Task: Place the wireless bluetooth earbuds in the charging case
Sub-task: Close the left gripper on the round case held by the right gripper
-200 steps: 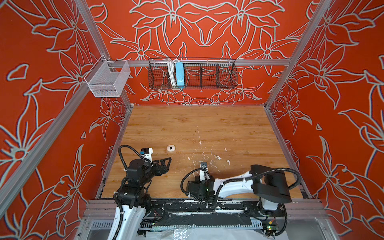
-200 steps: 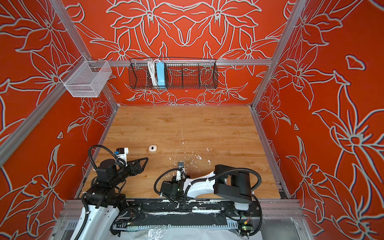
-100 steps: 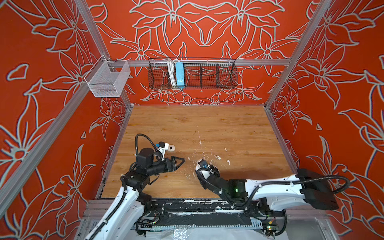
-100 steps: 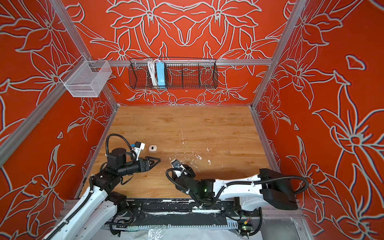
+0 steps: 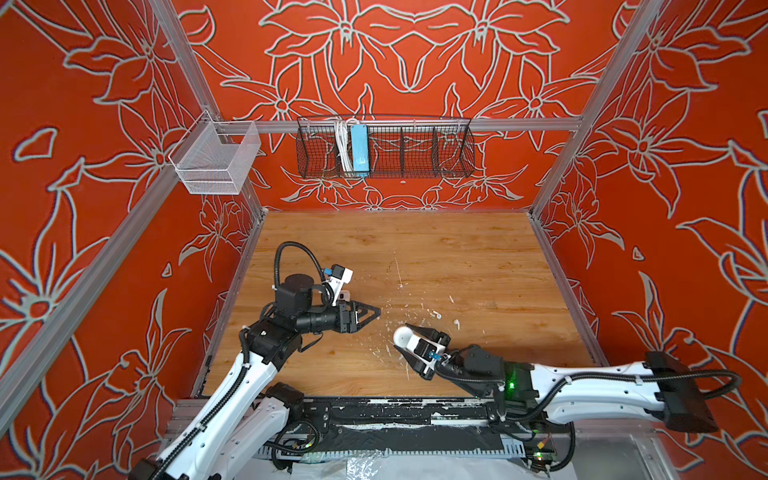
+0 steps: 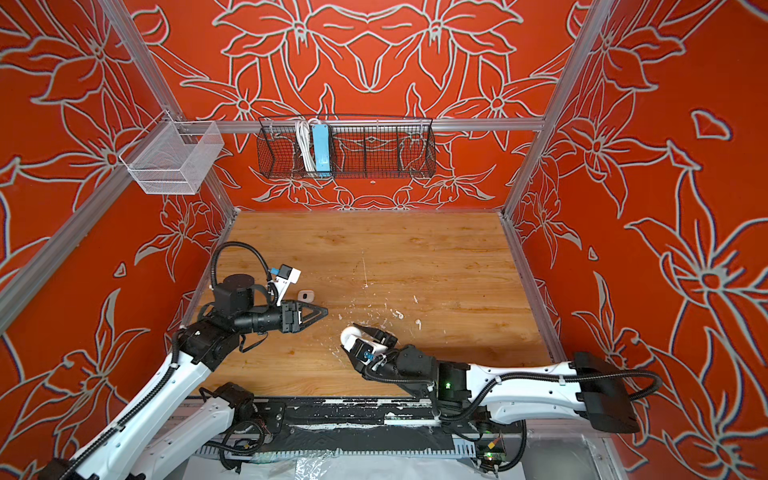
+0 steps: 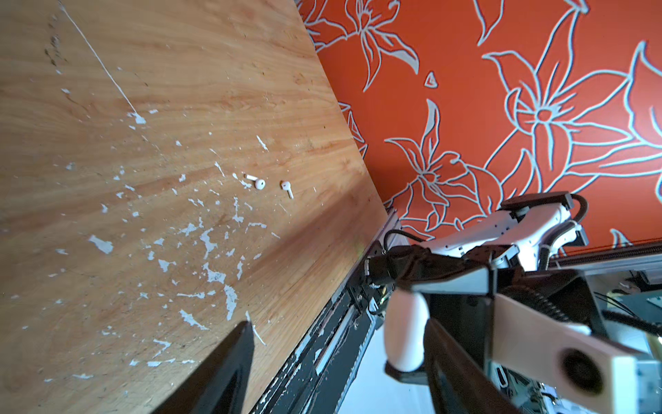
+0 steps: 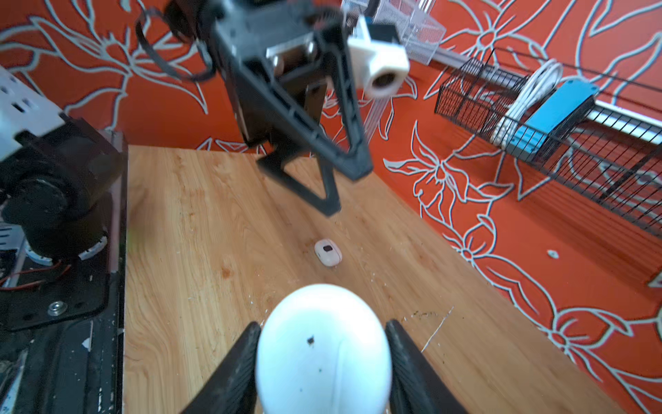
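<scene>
My right gripper (image 8: pixel 322 325) is shut on the round white charging case (image 8: pixel 322 347), held well above the wood near the front middle; both top views show the case (image 5: pixel 402 336) (image 6: pixel 351 334) closed. The two earbuds (image 5: pixel 436 314) (image 5: pixel 456 322) lie loose on the table just behind and to the right of it, and they are clear in the left wrist view (image 7: pixel 259 184) (image 7: pixel 286 185). My left gripper (image 5: pixel 376 312) (image 7: pixel 338 322) hovers left of the case, pointing at it, open and with nothing in it. A small gap separates its tips from the case (image 7: pixel 406 329).
A cream rounded-square case with a dark mark (image 6: pixel 306 296) (image 8: pixel 327 252) lies on the table behind the left gripper. White paint flecks (image 7: pixel 211 247) scatter over the wood. A black wire basket (image 5: pixel 384 147) and a white mesh basket (image 5: pixel 216 160) hang on the walls.
The left gripper has reached right toward the case and its jaws are still open. The right arm has stretched out to the right, with the case staying about where it was.
</scene>
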